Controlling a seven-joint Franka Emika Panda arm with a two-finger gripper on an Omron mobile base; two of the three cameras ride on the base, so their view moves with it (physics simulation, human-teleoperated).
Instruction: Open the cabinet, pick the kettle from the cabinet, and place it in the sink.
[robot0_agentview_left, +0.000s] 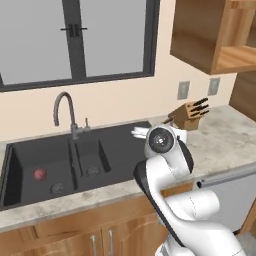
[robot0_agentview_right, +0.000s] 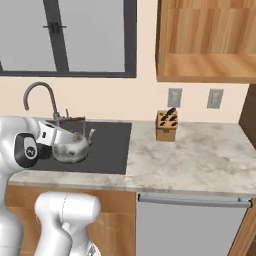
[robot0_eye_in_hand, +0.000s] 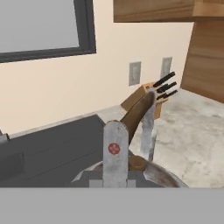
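Kettle (robot0_agentview_right: 71, 145) over black sink (robot0_agentview_right: 107, 145), marble counter (robot0_agentview_right: 200, 155)

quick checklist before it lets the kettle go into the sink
1. Gripper shut on the kettle's handle: ok.
2. Kettle over the sink, not the counter: ok.
3. Kettle upright: slightly tilted, ok.
4. Basin floor below the kettle free: cannot tell, the arm hides it.
5. Red ball out of the way, in the other basin: ok.
6. Faucet apart from the kettle: ok.
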